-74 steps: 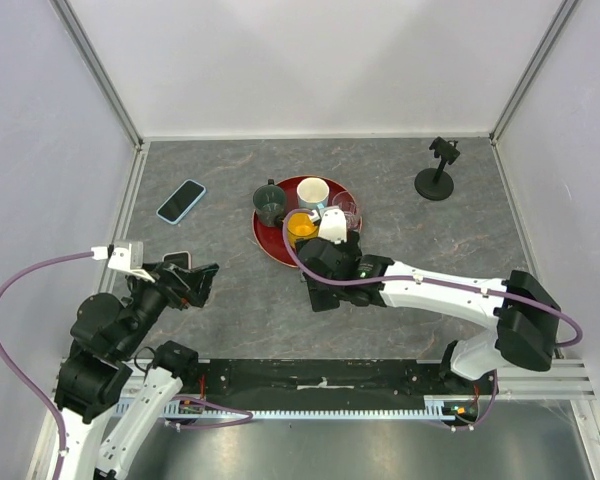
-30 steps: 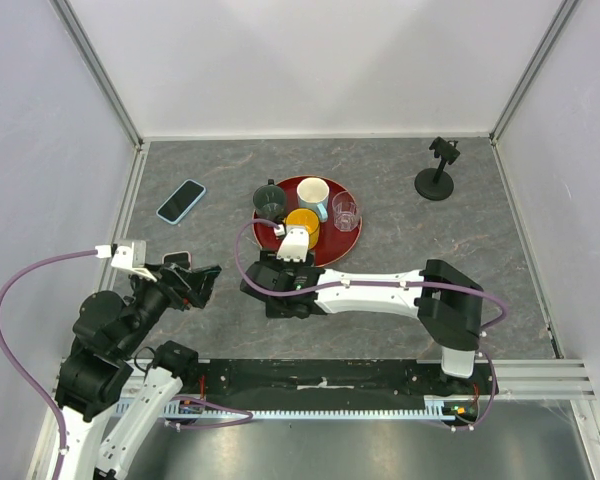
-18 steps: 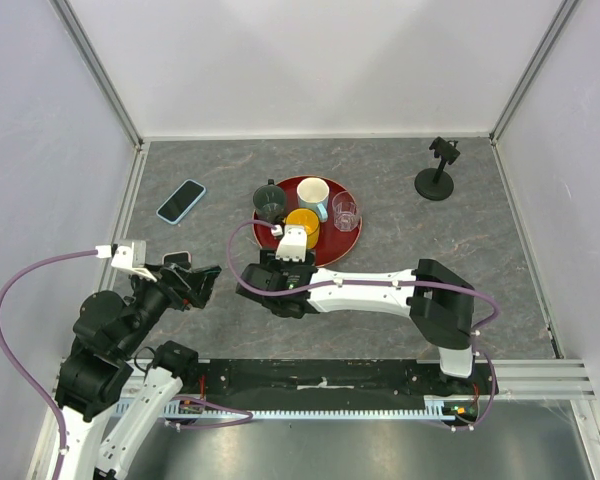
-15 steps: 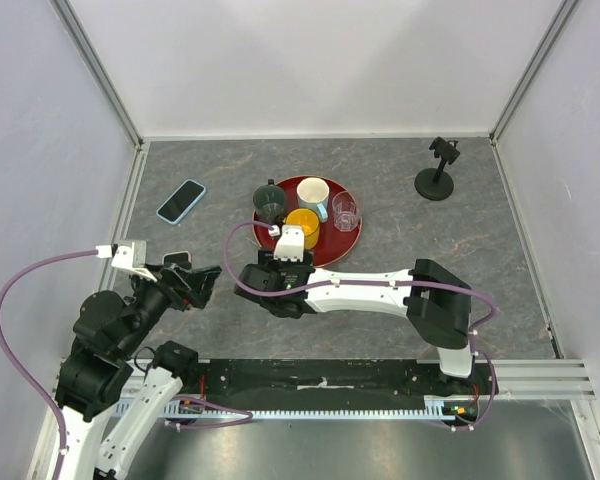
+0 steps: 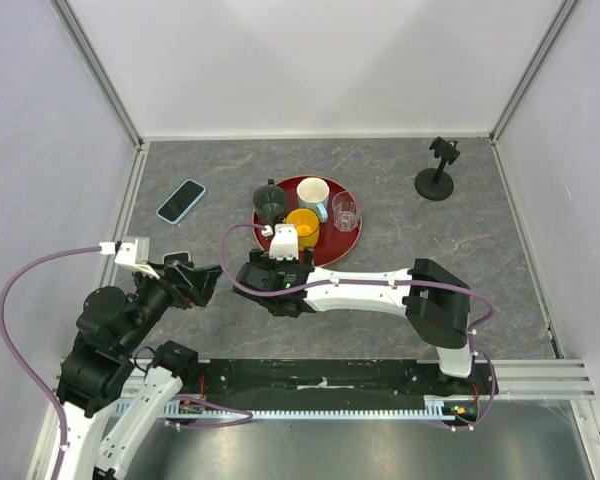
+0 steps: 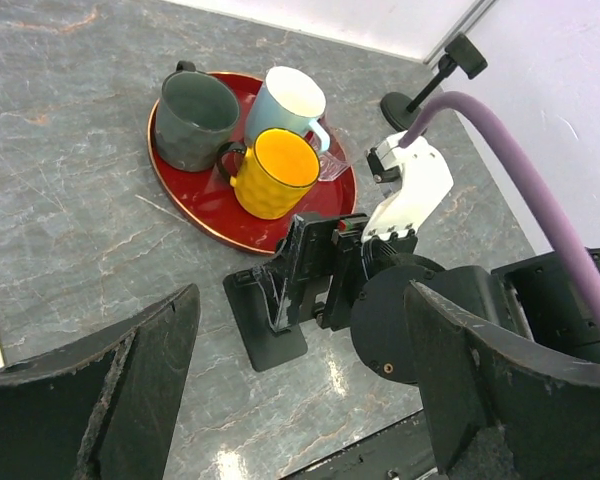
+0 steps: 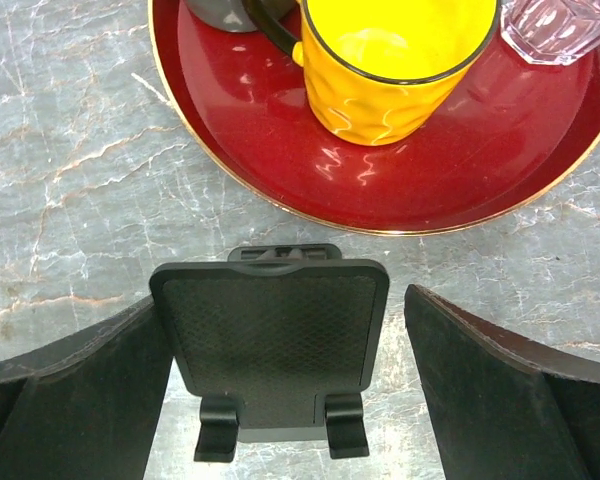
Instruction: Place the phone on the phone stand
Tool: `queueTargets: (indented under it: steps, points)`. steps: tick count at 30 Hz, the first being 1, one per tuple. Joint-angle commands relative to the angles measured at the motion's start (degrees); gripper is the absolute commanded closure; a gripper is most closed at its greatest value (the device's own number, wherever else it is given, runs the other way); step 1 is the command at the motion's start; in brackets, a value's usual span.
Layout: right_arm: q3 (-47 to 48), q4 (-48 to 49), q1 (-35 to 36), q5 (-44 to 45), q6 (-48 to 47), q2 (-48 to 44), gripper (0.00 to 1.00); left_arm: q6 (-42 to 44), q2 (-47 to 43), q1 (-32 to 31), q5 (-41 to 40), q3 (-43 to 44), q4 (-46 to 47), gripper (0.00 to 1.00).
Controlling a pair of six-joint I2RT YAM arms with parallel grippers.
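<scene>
Far left on the table (image 5: 400, 230) the blue phone (image 5: 181, 200) lies flat, away from my left gripper (image 6: 302, 295) and right gripper (image 7: 280, 310), both spread wide and empty; it looks rigid and slick, best pinched across its long edges.

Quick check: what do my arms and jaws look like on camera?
Left arm and right arm: white links, bulky black joints. A purple cable loops to a white camera housing on each wrist. Jaws are broad, dark paddles with rough edges.

The black phone stand (image 7: 270, 335) stood between the right gripper's (image 7: 280, 310) spread jaws; the light-blue phone (image 5: 181, 200) lay flat, well left of them.
</scene>
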Motion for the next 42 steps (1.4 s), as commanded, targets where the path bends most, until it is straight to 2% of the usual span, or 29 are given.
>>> queueTargets:
  steps: [1,7,11,15,19,23,27,29,30,31,32,36,40,42]
  points:
    - [1.51,2.81,0.40,-2.49,-6.08,-5.17,0.02,-2.15,2.61,-0.08,1.11,0.93,-0.85,0.11]
    - [-3.49,9.22,0.48,-9.78,-17.66,-14.05,0.02,-2.59,7.00,-0.08,-2.58,1.72,-2.34,0.10]
    - [-10.08,16.77,0.48,-15.31,-25.33,-21.95,0.02,-2.33,14.63,-0.08,-3.03,3.30,-4.79,0.08]
    - [-17.89,22.85,0.48,-20.07,-28.68,-32.13,0.02,-1.63,22.19,0.00,-7.42,6.20,-7.79,0.06]
    - [-23.18,23.12,0.48,-21.74,-31.14,-39.62,0.02,1.54,27.04,0.00,-2.14,5.50,-4.02,0.04]
    - [-28.54,23.91,0.40,-21.13,-33.42,-45.78,0.02,2.59,31.17,0.18,-9.77,5.94,-4.36,0.01]
    - [-33.45,25.22,0.39,-21.12,-34.30,-50.87,0.02,5.22,35.65,1.93,-11.38,6.99,-3.31,0.00]
    - [-35.30,25.23,0.40,-21.92,-34.92,-52.11,0.02,6.45,40.13,3.16,-6.13,7.87,-3.31,0.00]
    - [-35.66,25.05,0.40,-23.31,-35.36,-53.16,0.02,7.07,42.06,4.47,-1.75,8.40,-2.96,0.00]
    - [-35.84,24.62,0.31,-23.93,-35.62,-53.52,0.02,7.77,43.82,4.84,6.38,8.92,-2.87,0.00]
    - [-35.84,23.39,0.39,-24.90,-35.62,-54.04,0.02,8.21,48.10,5.01,8.21,9.62,-3.30,0.00]
    - [-36.90,21.72,0.31,-29.21,-35.45,-57.99,0.02,10.76,55.51,7.29,7.00,11.65,-4.10,0.00]
    - [-38.04,20.13,0.40,-30.09,-35.27,-62.57,0.02,12.61,63.16,10.90,0.42,15.77,-5.24,0.00]
    - [-38.04,18.20,0.31,-30.53,-35.27,-64.93,0.02,13.14,66.14,11.95,1.97,18.75,-6.03,0.00]
